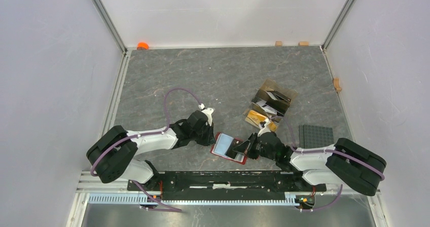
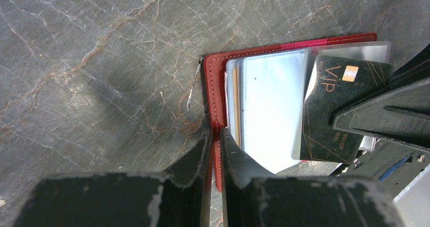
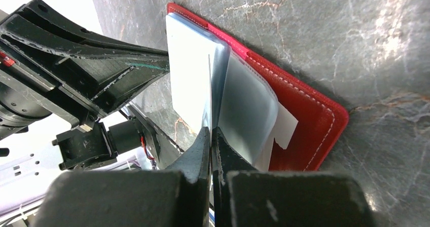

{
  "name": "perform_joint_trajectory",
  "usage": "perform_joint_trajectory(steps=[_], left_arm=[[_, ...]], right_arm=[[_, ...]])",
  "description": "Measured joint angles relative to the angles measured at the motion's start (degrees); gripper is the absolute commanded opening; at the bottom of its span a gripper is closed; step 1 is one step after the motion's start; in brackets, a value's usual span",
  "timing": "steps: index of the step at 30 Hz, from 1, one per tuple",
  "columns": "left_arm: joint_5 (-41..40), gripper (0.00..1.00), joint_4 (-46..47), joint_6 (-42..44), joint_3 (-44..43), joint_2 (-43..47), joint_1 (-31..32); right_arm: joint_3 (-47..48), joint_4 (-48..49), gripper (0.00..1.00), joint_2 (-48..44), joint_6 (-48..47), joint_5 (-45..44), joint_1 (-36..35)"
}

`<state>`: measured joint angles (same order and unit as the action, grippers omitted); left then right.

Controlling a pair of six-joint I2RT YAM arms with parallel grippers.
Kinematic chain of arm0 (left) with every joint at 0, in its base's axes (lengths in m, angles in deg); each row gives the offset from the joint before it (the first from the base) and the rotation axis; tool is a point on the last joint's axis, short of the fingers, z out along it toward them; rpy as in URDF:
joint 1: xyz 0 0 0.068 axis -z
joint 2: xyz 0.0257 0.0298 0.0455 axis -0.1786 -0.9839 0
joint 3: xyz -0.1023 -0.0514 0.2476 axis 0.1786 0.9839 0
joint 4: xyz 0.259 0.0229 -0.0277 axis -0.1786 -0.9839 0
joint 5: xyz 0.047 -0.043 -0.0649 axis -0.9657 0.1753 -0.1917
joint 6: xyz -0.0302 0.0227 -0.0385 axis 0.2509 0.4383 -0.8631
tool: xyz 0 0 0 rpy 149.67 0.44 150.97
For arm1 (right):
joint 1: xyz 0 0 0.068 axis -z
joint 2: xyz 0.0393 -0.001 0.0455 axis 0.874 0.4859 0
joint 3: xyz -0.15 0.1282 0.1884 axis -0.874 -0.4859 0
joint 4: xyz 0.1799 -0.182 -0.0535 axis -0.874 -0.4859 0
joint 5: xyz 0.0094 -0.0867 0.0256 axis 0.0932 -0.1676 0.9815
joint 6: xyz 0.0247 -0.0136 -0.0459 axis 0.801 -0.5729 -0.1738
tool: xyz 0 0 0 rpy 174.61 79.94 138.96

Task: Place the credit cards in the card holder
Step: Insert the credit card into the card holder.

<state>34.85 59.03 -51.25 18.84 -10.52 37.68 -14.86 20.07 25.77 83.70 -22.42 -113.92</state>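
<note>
Pinching the holder's (image 2: 215, 70) red cover at its left edge, the left gripper (image 2: 215, 151) is narrowed onto it at the table's near middle. The right gripper (image 3: 210, 138) is clamped on the dark card (image 2: 337, 105), which lies over the clear sleeves (image 2: 274, 105) toward the holder's right. The card could miss a pocket mouth and skate over the plastic, or buckle the floppy sleeves. A hard push might tug the holder from that thin pinch.
</note>
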Motion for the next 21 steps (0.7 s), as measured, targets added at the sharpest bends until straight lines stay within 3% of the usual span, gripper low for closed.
perform_joint_trajectory(steps=[5, 8, 14, 21], left_arm=[[0.2, 0.17, 0.0, 0.0, 0.0, 0.0, 0.0], [0.6, 0.29, 0.0, 0.1, 0.0, 0.0, 0.0], [2.4, 0.42, 0.4, 0.2, 0.0, 0.4, 0.0], [3.8, 0.42, 1.4, 0.2, 0.6, 0.7, 0.0]], right_arm=[[-0.5, -1.5, 0.00, -1.5, 0.4, -0.1, -0.9], [-0.9, -1.5, 0.00, -1.7, 0.6, -0.1, -1.0], [-0.9, -1.6, 0.00, 0.7, 3.6, 0.7, -1.1], [-0.9, 0.1, 0.00, 2.8, 5.7, 1.5, -1.1]])
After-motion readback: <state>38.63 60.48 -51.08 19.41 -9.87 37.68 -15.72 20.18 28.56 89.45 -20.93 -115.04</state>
